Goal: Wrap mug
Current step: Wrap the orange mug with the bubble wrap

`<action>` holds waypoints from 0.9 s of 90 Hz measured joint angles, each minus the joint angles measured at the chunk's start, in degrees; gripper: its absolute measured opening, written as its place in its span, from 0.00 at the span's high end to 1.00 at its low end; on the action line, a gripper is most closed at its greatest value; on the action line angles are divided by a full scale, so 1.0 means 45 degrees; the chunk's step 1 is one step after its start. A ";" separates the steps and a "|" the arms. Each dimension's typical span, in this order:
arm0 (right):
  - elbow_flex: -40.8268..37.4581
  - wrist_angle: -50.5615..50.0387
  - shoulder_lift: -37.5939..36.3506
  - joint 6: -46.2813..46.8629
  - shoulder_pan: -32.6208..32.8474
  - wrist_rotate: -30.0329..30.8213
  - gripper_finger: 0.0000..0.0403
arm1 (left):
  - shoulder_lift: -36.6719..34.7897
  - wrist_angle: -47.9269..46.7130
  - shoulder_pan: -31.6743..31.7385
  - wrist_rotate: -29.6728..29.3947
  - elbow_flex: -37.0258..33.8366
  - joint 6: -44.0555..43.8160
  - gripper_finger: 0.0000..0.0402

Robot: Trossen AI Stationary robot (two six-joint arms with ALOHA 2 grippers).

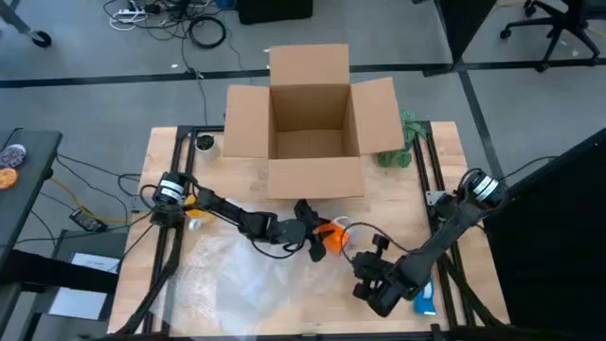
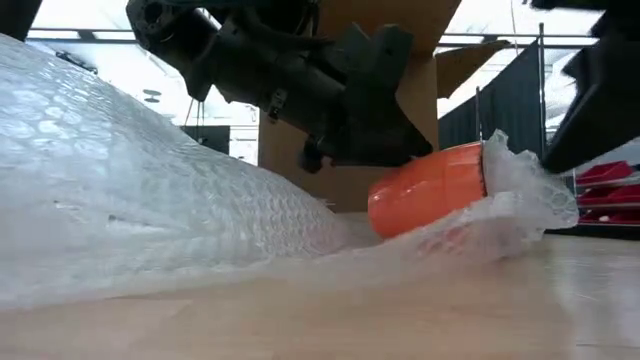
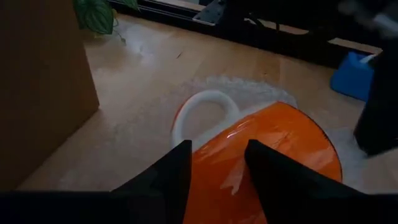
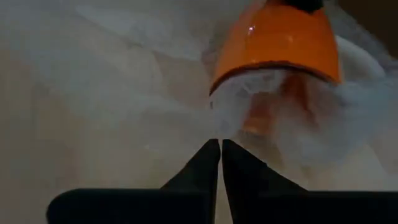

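Note:
The orange mug (image 1: pixel 331 237) (image 2: pixel 430 190) lies on its side on a sheet of clear bubble wrap (image 1: pixel 237 270) (image 2: pixel 150 200) at the table's middle. Its white handle (image 3: pixel 205 112) shows in the left wrist view. My left gripper (image 3: pixel 217 149) (image 1: pixel 312 242) is open over the mug's rounded wall. My right gripper (image 4: pixel 221 144) (image 1: pixel 371 254) is shut at the wrap's edge, just before the mug's mouth. There the wrap (image 4: pixel 292 106) is bunched up against the rim. My left gripper lays its open fingertips (image 3: pixel 180 155) on the mug's upper wall (image 3: pixel 221 162), slanting down from above and from the table's left. The wall shows between the fingers. The mug stays on its side on the wrap. My right gripper is shut just short of the wrap at the mug's mouth, slanting down from the table's right side. The wrap stands up (image 2: pixel 515 165) against the mug's mouth. One layer or several, I cannot tell.
An open cardboard box (image 1: pixel 312 123) stands at the table's far middle, close behind the mug. A green plant (image 1: pixel 402 142) lies to the box's right. A blue object (image 1: pixel 424 301) sits near the front right corner, by my right arm.

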 joint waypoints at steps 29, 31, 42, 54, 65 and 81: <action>-0.0005 0.0497 0.0710 -0.0813 -0.1091 0.1770 1.00 | -0.0005 -0.0080 -0.0002 0.0010 0.0000 0.0299 0.65; -0.0005 0.0534 0.0710 -0.0914 -0.1135 0.1844 1.00 | -0.0005 -0.0080 -0.0004 0.0010 0.0000 0.0316 0.65; -0.0013 0.0666 0.0710 -0.1415 -0.1226 0.2592 1.00 | -0.0005 -0.0100 0.0010 -0.0073 -0.0015 0.0327 0.65; -0.0019 0.0915 0.0725 -0.1657 -0.1418 0.2838 1.00 | -0.0008 -0.0139 0.0015 -0.0152 -0.0029 0.0327 0.65; -0.0019 0.0947 0.0716 -0.1702 -0.1447 0.2658 1.00 | -0.0005 -0.0166 0.0015 -0.0127 -0.0024 0.0327 0.65; -0.0024 0.0692 -0.0260 -0.1570 -0.1037 0.1575 1.00 | -0.0008 -0.0352 -0.0004 0.0129 -0.0001 0.0322 0.65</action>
